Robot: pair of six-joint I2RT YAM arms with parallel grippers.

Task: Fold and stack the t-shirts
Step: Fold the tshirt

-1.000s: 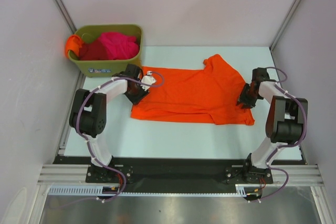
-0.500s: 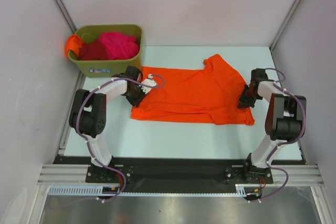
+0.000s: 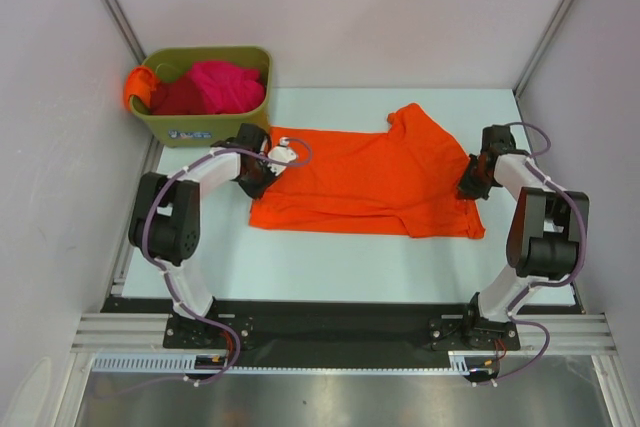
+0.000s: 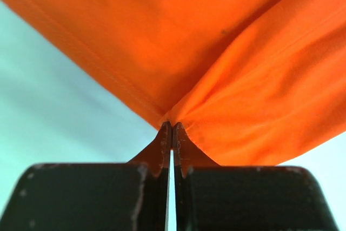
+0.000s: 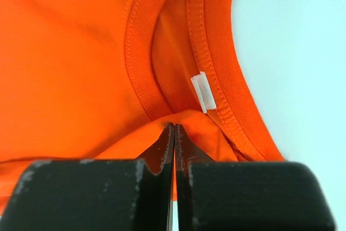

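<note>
Between 2 arms, orange t-shirt (image 3: 370,182), left end effector (image 4: 171,126) pinching edge, right end effector (image 5: 174,127) pinching collar

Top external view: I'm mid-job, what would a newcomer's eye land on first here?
First, the orange t-shirt spread across the middle of the table. The left tool is shut on its left edge and the right tool is shut on cloth by the collar at the right. Next, the olive bin at the back left corner, with a magenta shirt piled inside.
</note>
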